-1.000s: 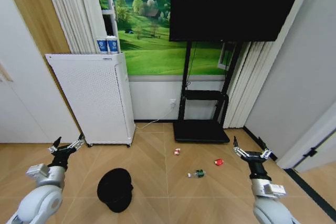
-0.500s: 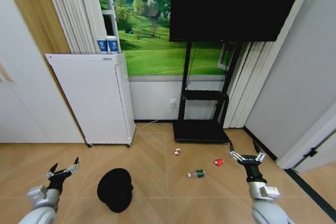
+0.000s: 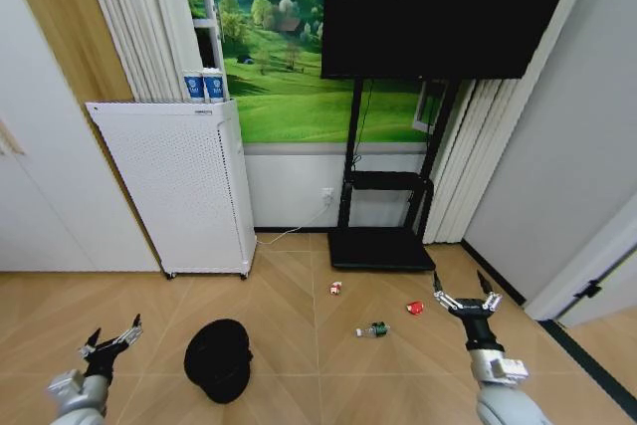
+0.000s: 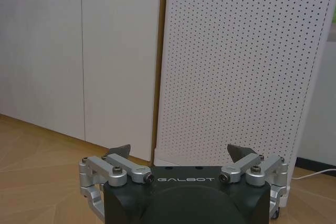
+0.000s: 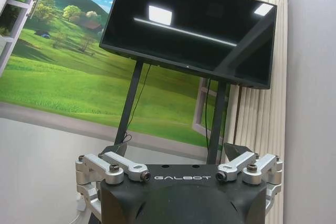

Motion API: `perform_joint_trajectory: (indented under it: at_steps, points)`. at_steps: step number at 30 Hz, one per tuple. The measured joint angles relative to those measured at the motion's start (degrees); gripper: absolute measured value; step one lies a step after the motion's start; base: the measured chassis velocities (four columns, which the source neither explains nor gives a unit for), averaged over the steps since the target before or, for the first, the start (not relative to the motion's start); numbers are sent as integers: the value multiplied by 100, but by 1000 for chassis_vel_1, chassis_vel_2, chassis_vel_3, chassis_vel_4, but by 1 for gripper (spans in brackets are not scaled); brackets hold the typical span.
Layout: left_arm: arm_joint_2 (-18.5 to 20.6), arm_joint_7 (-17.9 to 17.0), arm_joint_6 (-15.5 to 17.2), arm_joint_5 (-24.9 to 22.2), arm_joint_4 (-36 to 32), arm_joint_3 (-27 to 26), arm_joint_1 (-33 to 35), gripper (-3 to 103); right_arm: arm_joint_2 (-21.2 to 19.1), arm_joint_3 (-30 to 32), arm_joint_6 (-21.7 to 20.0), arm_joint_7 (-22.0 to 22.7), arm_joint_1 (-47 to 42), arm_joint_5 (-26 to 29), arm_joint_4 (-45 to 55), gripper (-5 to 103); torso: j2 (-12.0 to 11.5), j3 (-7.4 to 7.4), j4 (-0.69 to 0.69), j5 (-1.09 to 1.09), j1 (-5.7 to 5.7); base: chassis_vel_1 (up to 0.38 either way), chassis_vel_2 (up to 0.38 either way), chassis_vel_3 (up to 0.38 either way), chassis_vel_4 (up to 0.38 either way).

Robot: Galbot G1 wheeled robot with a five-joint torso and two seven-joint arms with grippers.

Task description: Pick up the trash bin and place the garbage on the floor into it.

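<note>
My left gripper (image 3: 109,335) hangs low at the left edge of the head view, jaws spread and holding nothing, above bare wood floor (image 3: 289,385). In the left wrist view the same gripper (image 4: 178,153) faces the white perforated appliance (image 4: 236,66), with white cabinet doors (image 4: 79,51) beside it; both fingertips (image 4: 122,149) stand well apart. My right gripper (image 3: 465,298) is low on the right side of the head view, likewise spread wide and empty. In the right wrist view it (image 5: 176,150) points toward the dark television (image 5: 189,30) on its black stand, with the green landscape mural (image 5: 58,72) behind.

The trash bin (image 3: 218,357), black with a black liner, stands on the floor between the two arms, nearer my left gripper and in front of the appliance (image 3: 179,186). The garbage lies to the right of the bin, well apart from it: the red-and-white wrapper (image 3: 335,288) nearest the television stand's base (image 3: 381,248), the small clear bottle with green label (image 3: 373,329) lying on its side closer to me, and the small red lump (image 3: 415,308) just beside my right gripper's fingers as seen from the head. Two blue-and-white cans (image 3: 204,85) sit atop the appliance.
</note>
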Motion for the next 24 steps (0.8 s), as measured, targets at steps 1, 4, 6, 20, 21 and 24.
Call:
perform_joint_trajectory:
  at_steps: [1,4,6,20,21,24]
  points:
    - [-3,6,1,9,-10,-2,20,100,4,4,2,0,-14,0,10,100,-4,-2,1,0,-1,0,0,0,0]
    - [-7,26,1,32,-54,-16,42,100,7,15,16,-9,-32,1,20,100,-29,-18,0,0,-13,0,0,0,0]
    - [-8,26,2,46,-82,-17,54,100,11,20,24,-16,-42,3,24,100,-59,-35,0,0,-24,0,0,0,0]
    - [-12,-119,99,69,-241,-10,76,100,101,88,82,-67,-164,-8,81,100,-416,-252,0,0,-164,0,0,0,0]
    - [-12,-123,120,47,-254,-9,83,100,112,89,88,-74,-170,-13,82,100,-453,-274,0,0,-178,0,0,0,0]
    - [-13,-123,140,30,-261,-8,91,100,131,90,108,-105,-186,-19,76,100,-529,-319,0,0,-210,0,0,0,0]
